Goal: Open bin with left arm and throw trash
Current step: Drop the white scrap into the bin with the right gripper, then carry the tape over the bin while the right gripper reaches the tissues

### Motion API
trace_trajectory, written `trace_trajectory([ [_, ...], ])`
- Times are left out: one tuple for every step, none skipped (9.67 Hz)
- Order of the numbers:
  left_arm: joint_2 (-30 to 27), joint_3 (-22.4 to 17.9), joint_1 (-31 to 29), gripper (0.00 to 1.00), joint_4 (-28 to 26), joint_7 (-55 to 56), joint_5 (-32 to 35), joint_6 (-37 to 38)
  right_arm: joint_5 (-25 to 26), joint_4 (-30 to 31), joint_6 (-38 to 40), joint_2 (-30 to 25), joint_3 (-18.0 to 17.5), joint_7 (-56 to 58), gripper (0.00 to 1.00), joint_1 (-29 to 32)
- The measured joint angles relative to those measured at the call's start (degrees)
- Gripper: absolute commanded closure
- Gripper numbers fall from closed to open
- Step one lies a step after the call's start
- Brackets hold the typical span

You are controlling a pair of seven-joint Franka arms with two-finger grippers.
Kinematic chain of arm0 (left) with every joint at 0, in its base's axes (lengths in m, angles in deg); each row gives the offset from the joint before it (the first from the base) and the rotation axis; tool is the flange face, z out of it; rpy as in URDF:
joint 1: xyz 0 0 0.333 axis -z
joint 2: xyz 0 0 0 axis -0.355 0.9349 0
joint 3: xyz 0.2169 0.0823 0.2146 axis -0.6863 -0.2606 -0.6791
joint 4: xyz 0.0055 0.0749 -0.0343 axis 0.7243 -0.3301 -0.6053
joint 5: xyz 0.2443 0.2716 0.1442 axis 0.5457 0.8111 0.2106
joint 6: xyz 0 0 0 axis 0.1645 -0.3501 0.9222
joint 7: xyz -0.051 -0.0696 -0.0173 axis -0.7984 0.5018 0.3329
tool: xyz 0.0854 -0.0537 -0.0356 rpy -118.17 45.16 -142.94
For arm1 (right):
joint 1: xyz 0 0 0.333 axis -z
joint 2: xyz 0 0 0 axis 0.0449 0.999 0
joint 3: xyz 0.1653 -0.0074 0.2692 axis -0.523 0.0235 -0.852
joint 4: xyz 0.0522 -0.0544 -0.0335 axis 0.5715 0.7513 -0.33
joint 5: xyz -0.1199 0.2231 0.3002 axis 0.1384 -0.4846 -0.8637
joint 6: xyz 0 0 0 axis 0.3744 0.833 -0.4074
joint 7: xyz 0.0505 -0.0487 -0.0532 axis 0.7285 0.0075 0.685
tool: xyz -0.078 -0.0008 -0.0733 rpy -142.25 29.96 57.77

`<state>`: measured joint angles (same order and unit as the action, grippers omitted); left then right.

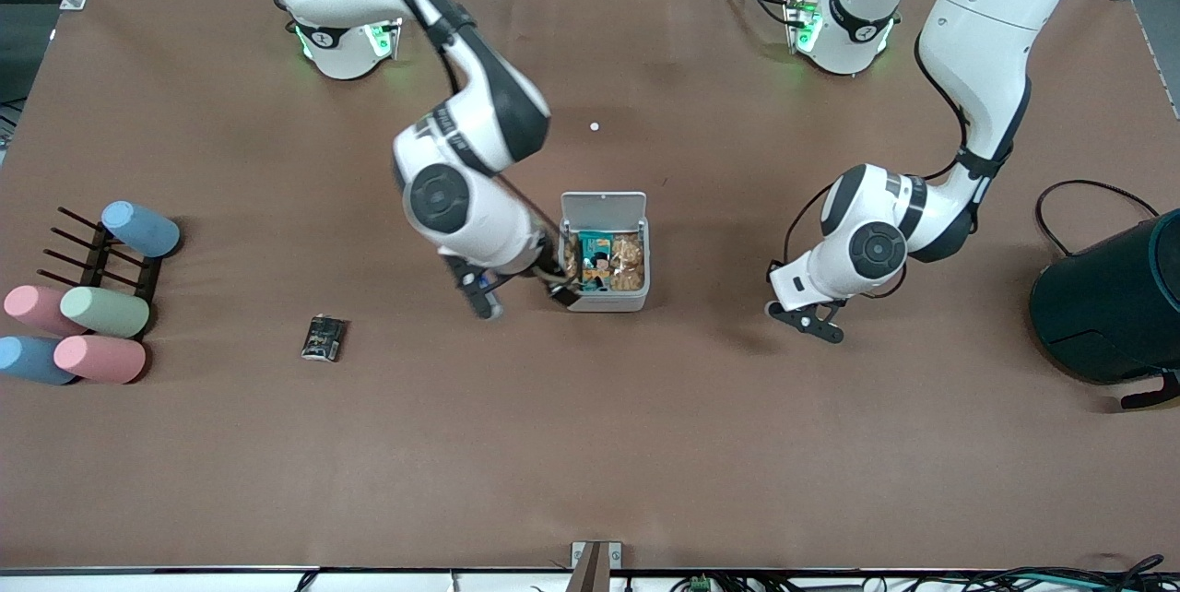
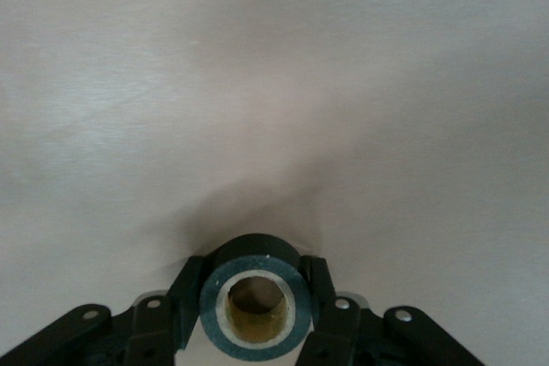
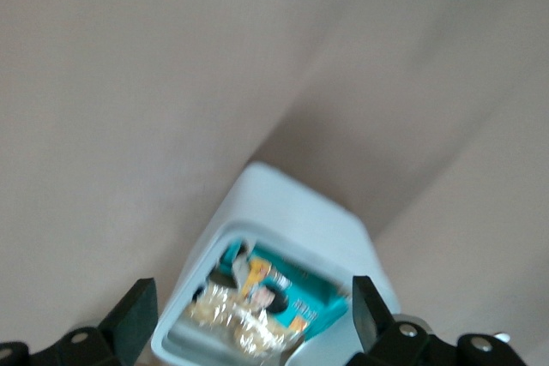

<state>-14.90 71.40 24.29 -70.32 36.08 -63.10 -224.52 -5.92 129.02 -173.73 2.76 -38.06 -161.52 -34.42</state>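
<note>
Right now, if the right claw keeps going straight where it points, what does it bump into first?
Probably the bin: the open right claw points at its open top, so it would likely meet the rim or the wrappers inside; depth is unclear.

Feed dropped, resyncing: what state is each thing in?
bin: lid up, wrappers inside
tape ring: gripped between left end effector's fingers
left end effector: shut on tape ring
right end effector: open, over the bin
black packet: lying on table, not binned
</note>
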Motion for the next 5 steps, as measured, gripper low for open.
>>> trace_trajectory([
  [-0.1,2.3,0.1,1.0,0.8,2.4,0.0,0.6,0.6,-0.3,5.9,-1.4,0.3,4.8,0.0,4.3],
  [-0.5,5.0,0.4,1.0,4.3,5.2,-0.1,3.8,3.0,0.0,10.8,-2.5,0.5,10.8,0.0,9.1],
  [-1.0,7.1,1.4,1.0,10.1,7.7,-0.1,8.5,6.9,1.4,12.2,-2.6,0.4,17.0,0.0,13.2],
  [-1.4,7.8,3.7,1.0,15.8,9.6,-0.1,12.1,10.5,4.5,10.8,-2.4,0.4,23.1,0.0,16.5],
  [-1.2,7.9,6.5,1.0,20.0,11.4,-0.1,13.6,13.6,9.0,6.6,-2.1,0.4,28.6,0.0,19.0],
])
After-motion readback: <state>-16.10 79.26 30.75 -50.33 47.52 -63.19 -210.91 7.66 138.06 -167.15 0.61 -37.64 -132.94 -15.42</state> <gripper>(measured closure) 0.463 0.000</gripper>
